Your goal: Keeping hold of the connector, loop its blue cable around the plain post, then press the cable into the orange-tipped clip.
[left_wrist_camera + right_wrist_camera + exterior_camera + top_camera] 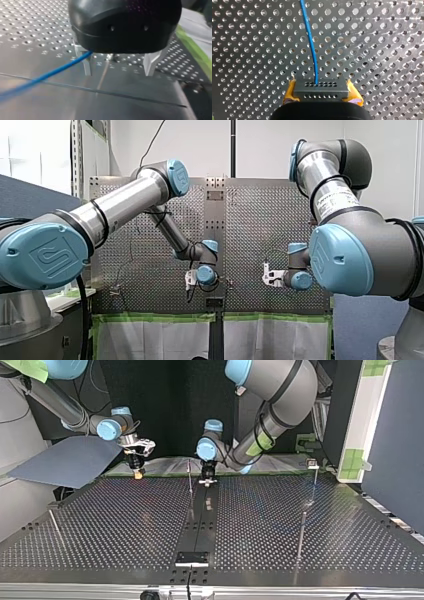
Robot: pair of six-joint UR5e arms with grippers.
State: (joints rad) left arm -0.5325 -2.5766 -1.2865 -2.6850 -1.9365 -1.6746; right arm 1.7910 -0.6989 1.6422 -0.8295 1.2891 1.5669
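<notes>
In the right wrist view my right gripper [320,93] has its yellow pads shut on a grey connector [320,87] with rows of small holes. The blue cable [310,42] leaves its top and runs away over the perforated plate. My left gripper [118,73] is open, its metal fingers [86,63] wide apart. The blue cable [55,71] passes one finger's inner side, not gripped. A thin plain post [103,75] stands ahead between the fingers. In the top view my left gripper [207,479] hangs beside that post [190,480], and my right gripper [136,471] is further left. I cannot pick out an orange-tipped clip.
More thin posts stand on the plate [301,532] [55,525], one with a small clip on top [313,464]. A black strip with a bracket [191,557] runs down the middle. A grey-blue sheet [70,460] lies at the top view's left.
</notes>
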